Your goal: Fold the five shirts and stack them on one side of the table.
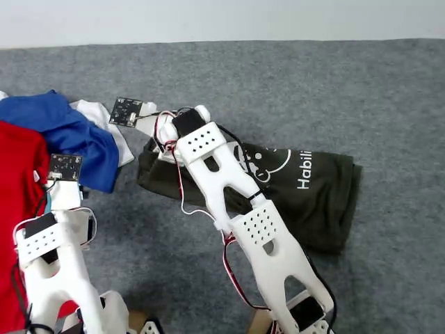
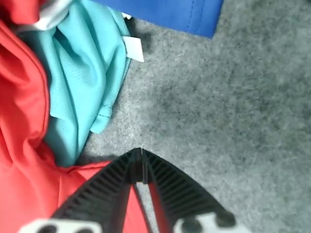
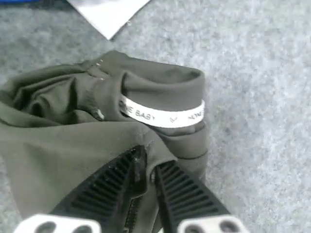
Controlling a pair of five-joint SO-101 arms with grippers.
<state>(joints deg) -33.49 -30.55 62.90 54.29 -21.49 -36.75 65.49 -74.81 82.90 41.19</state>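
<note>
Right jaws: clenched, tips nipping a pucker of the dark olive cotton shirt just behind its collar.
Collar: the neck band with its white woven tape lies just beyond the tips, folded over on itself.
Dark olive shirt: lies folded into a long strip near the middle of the grey felt-covered desk, white print facing up; the right arm lies across it to its collar end.
Left jaws: pressed together tip to tip, with no cloth seen caught between the tips; they hang over bare felt.
Red shirt: crumpled, its edge just beside and under one left finger.
Turquoise mesh shirt: bunched against the red one, near the left tips but apart from them.
Blue shirt: heaped at the desk's left side, overlapping the red one.
White shirt: peeks from under the blue one, near the olive collar.
</note>
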